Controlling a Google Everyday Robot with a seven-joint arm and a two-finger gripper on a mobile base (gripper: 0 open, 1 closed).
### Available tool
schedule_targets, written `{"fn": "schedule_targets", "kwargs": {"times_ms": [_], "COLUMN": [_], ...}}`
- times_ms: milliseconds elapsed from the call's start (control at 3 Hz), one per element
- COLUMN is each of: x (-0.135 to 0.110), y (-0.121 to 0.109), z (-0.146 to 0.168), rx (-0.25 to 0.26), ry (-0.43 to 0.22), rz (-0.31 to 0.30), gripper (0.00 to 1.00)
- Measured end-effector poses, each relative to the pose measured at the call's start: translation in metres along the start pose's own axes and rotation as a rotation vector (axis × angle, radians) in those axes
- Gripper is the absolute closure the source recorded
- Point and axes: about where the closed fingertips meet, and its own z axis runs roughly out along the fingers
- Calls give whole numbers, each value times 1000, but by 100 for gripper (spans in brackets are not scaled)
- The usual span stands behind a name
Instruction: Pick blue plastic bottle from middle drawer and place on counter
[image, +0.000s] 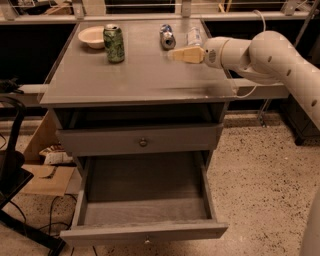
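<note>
Counter (135, 75) right rear edge, tool (173, 54) hovering, blue plastic bottle (194, 36) just behind

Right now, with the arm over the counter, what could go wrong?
1. The gripper hangs low over the counter, close in front of the blue plastic bottle and the small can; a careless sweep on retreat could knock either.
2. The middle drawer stands open; the base could bump its front.

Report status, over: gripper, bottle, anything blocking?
Gripper over counter, right side. Blue plastic bottle on counter behind it. Green can well left, no obstruction.
</note>
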Motion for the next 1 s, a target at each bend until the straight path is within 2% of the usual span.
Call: {"fn": "schedule_targets", "kwargs": {"times_ms": [333,667,1000], "x": [-7,-37,-69], "y": [0,-4,-5], "z": [0,-19,-69], "rx": [-3,-4,17], "ry": [7,4,28], "rz": [-8,-34,-85], "gripper": [0,0,0]}}
